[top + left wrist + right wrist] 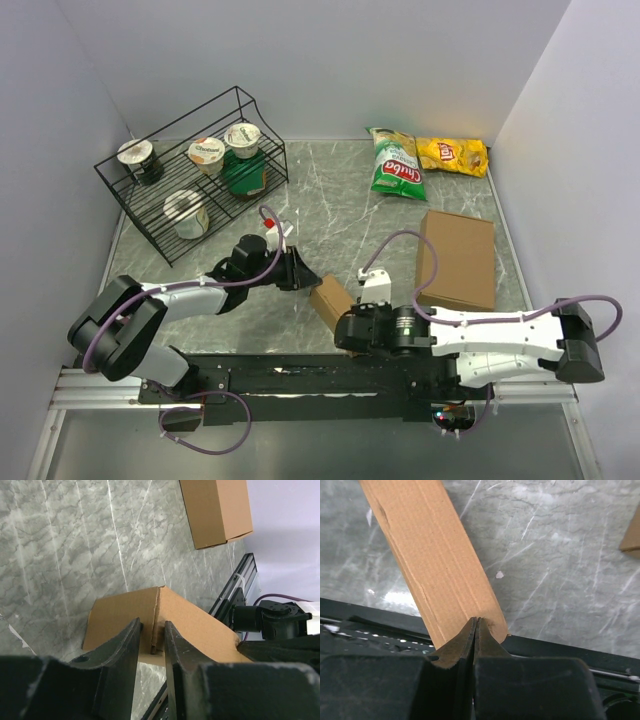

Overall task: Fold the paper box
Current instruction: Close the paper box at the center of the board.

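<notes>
Right gripper (476, 625) shut tight on the paper box (330, 297), low over the table (330, 200) by the near edge.
Left gripper (152, 630) narrowed around a raised crease, seemingly pinching it. Held by thin edges only; could buckle, tear or slip free if tugged unevenly.

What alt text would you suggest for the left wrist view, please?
Two dark fingers straddle a raised fold of a brown cardboard box lying on a grey marbled table. A plain cardboard slab lies beyond it at the top, and part of the right arm shows at the right edge.
</notes>
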### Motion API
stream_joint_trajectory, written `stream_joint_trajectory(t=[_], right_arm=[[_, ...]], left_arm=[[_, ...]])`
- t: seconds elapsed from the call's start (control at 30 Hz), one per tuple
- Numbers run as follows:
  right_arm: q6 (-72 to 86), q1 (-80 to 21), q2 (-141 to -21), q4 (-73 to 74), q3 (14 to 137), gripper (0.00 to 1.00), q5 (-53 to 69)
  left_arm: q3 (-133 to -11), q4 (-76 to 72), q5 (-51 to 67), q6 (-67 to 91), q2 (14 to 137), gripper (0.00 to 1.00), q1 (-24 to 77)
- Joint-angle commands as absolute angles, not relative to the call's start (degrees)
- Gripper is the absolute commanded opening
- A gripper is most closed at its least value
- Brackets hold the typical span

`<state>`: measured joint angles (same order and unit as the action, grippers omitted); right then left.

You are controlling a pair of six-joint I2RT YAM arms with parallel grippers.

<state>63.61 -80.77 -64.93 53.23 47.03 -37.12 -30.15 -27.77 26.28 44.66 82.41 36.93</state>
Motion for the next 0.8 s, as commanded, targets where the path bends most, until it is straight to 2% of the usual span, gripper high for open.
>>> stream_joint_trajectory(t=[0.0, 0.23, 0.3, 0.33, 0.5, 0.53, 0.6, 0.63, 0.77], right_arm=[[65.39, -84.72, -70.92, 59.41, 46.49, 0.00, -29.44], [65.83, -84.90, -71.11, 63.01, 49.65, 0.00, -31.54], [63.91, -82.72, -68.30, 63.28, 51.06, 0.07, -32.78], [62.33, -81.40, -67.33, 62.93, 52.11, 0.13, -32.17], [57.57, -75.77, -62.06, 64.59, 54.40, 0.30, -27.00], [57.31, -74.46, -61.35, 65.73, 54.75, 0.40, -26.46], [56.25, -73.39, -59.07, 65.92, 55.02, 0.49, -24.71], [55.90, -72.61, -58.19, 65.40, 54.93, 0.52, -24.00], [54.23, -72.16, -51.79, 59.53, 52.56, 0.52, -21.19]], left_arm=[[-27.86, -16.61, 23.38, 41.84, 84.99, 0.31, 37.09], [-27.86, -16.08, 23.38, 41.14, 84.90, 0.31, 37.09], [-27.95, -16.17, 23.55, 40.87, 84.90, 0.31, 37.09], [-27.95, -16.52, 23.82, 40.61, 84.90, 0.32, 37.09], [-28.56, -15.65, 23.65, 39.82, 84.99, 0.32, 37.09], [-28.56, -15.56, 23.47, 39.64, 84.90, 0.32, 37.09], [-28.57, -15.47, 23.38, 39.64, 84.90, 0.32, 37.09], [-28.48, -15.47, 23.47, 39.73, 84.90, 0.32, 37.09], [-28.48, -15.29, 23.29, 39.64, 84.99, 0.32, 37.09]])
